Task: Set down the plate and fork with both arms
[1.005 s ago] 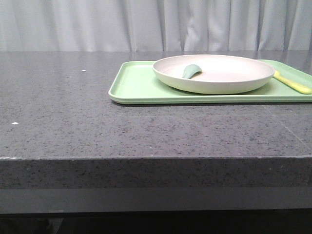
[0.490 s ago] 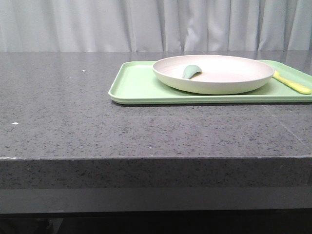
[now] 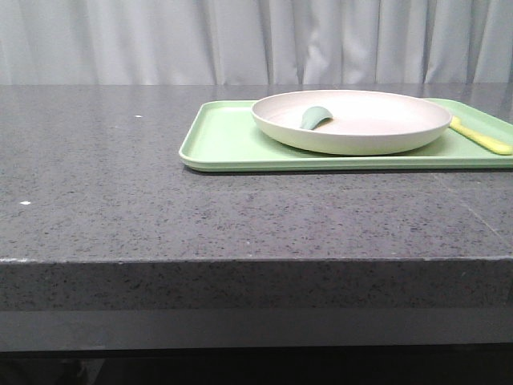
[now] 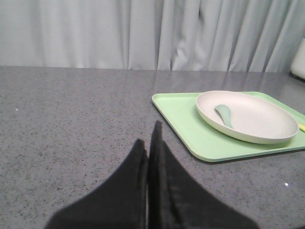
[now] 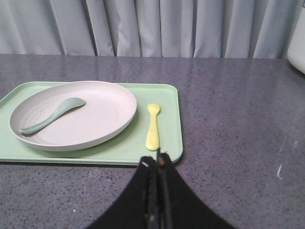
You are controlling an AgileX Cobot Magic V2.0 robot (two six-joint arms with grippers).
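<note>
An off-white plate [image 3: 377,128] [image 4: 257,119] [image 5: 95,114] rests on a light green tray [image 3: 224,140] [image 4: 186,119] [image 5: 167,138] at the back right of the grey table. A teal spoon-like utensil [image 3: 315,117] [image 4: 224,115] [image 5: 52,116] lies in the plate. The pale yellow fork [image 3: 479,136] [image 5: 152,126] lies on the tray beside the plate, on its right. My left gripper [image 4: 148,136] is shut and empty, over bare table short of the tray's left end. My right gripper [image 5: 156,161] is shut and empty, just short of the tray's near edge, in line with the fork's handle. Neither gripper shows in the front view.
The table's front edge [image 3: 256,260] runs across the front view. A grey curtain [image 3: 240,40] hangs behind the table. A white object [image 5: 298,43] stands at the far right edge of the right wrist view. Bare tabletop [image 3: 96,176] lies left of the tray.
</note>
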